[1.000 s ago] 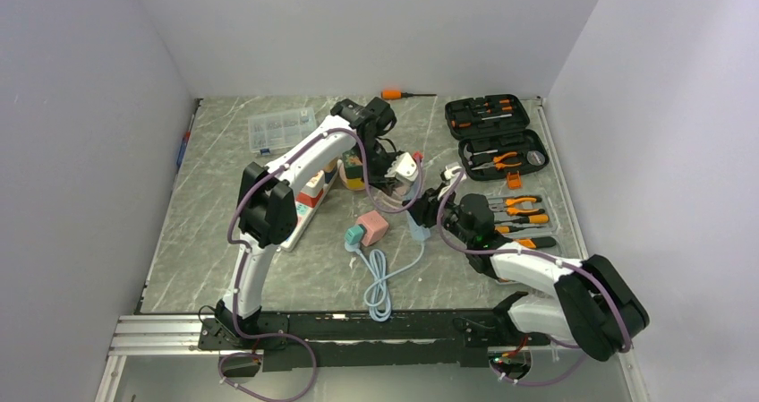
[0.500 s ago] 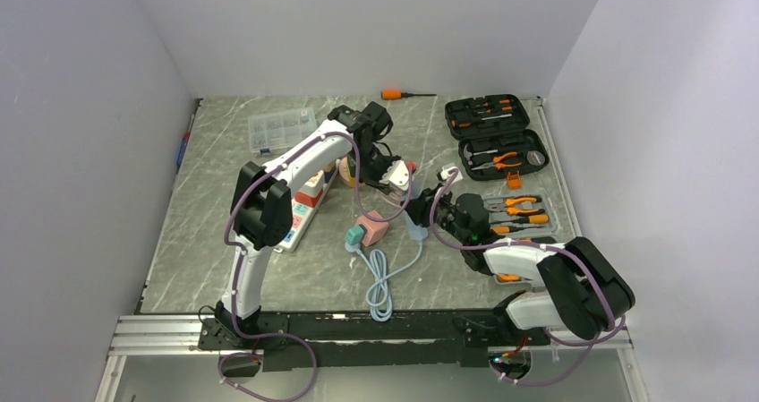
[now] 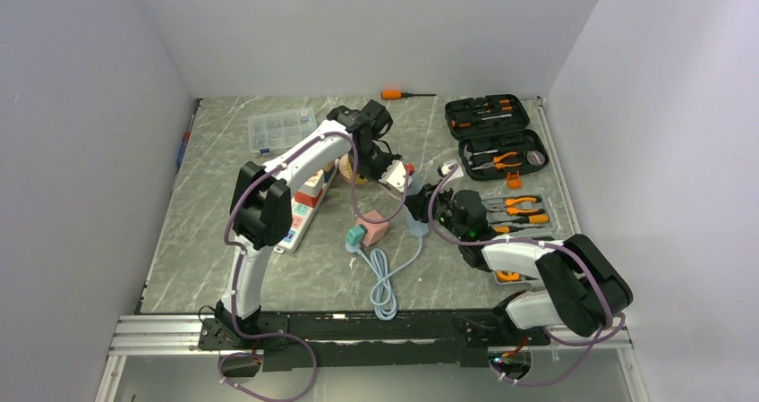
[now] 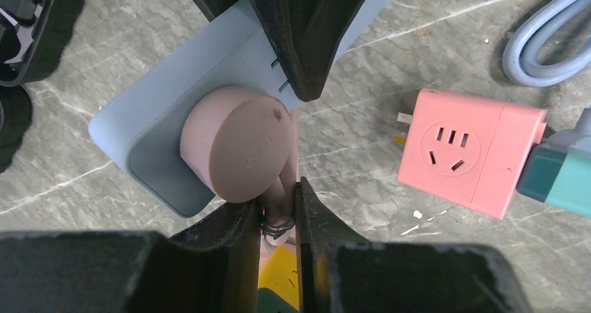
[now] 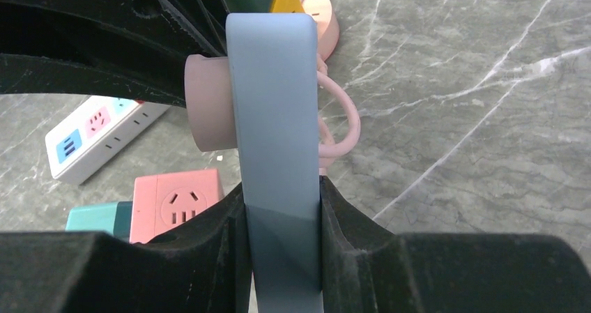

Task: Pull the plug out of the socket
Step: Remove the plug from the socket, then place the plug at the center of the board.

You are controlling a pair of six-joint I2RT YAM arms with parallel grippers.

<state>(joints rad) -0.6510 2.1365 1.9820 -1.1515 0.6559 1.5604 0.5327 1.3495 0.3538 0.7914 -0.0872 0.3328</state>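
Observation:
A round pink plug (image 4: 237, 142) sits seated in the recess of a light blue socket block (image 4: 150, 135). My left gripper (image 4: 277, 196) is shut on the plug's pink cord neck just below the plug body. My right gripper (image 5: 282, 187) is shut on the blue socket (image 5: 275, 111) and holds it upright on edge above the table. The plug (image 5: 205, 104) sticks out of its left face, flush against it. In the top view the two grippers meet at mid-table, left (image 3: 392, 176) and right (image 3: 422, 207).
A pink cube socket (image 4: 463, 156) with a teal plug (image 4: 561, 180) and a looped blue cord (image 3: 383, 281) lies just beside. There are also a white power strip (image 3: 302, 207), a yellow-green cube (image 3: 351, 167), tool cases (image 3: 497, 133), a pliers tray (image 3: 524, 214) and a clear box (image 3: 282, 129).
Both grippers have shifted a little to the left together, with the socket and plug between them. The blue cord on the table has slid slightly. The plug stays seated.

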